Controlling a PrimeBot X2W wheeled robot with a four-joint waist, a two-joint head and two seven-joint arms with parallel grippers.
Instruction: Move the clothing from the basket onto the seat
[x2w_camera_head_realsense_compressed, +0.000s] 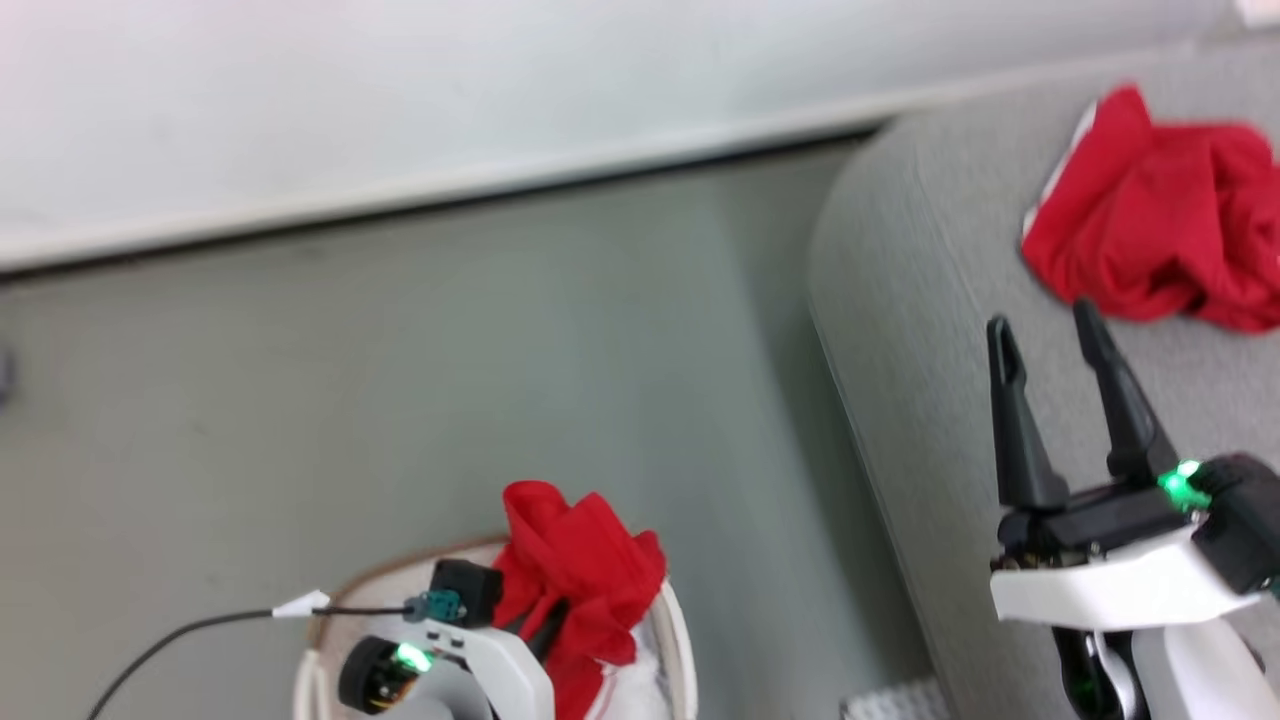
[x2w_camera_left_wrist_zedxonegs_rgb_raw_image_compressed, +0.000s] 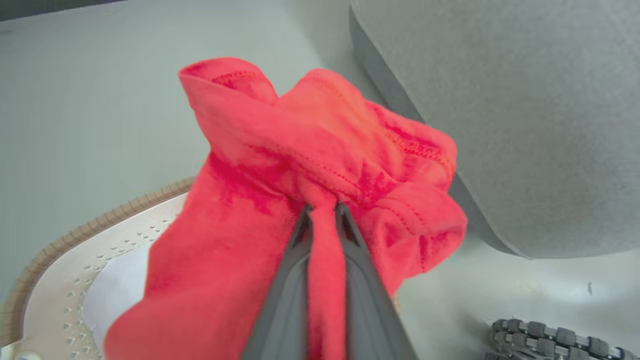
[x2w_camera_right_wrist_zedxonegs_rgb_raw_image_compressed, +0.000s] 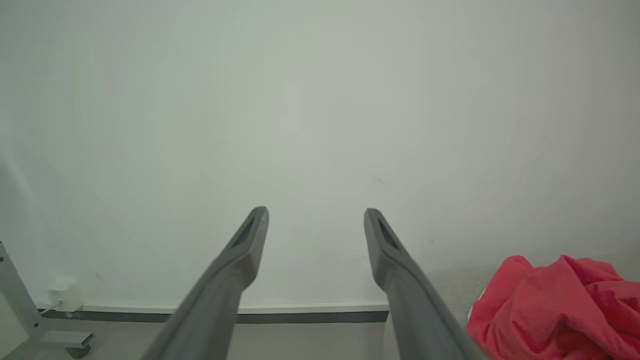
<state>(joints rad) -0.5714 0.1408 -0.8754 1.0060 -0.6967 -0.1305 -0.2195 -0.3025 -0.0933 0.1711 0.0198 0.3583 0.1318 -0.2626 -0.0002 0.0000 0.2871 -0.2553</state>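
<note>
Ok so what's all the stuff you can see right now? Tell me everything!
held garment: 1, bright red, bunched up above the basket
loose garment: 1, bright red with a white edge, crumpled on the seat
basket: 1, white with small holes and a brown rim, beside the seat
seat: 1, light grey, on the robot's right
floor: 1, pale grey-green, under the basket
wall: 1, white, at the back
cable: 1, black, running to the left wrist
left gripper: 1, dark fingers, shut on the held garment
right gripper: 1, dark fingers, open, over the seat
</note>
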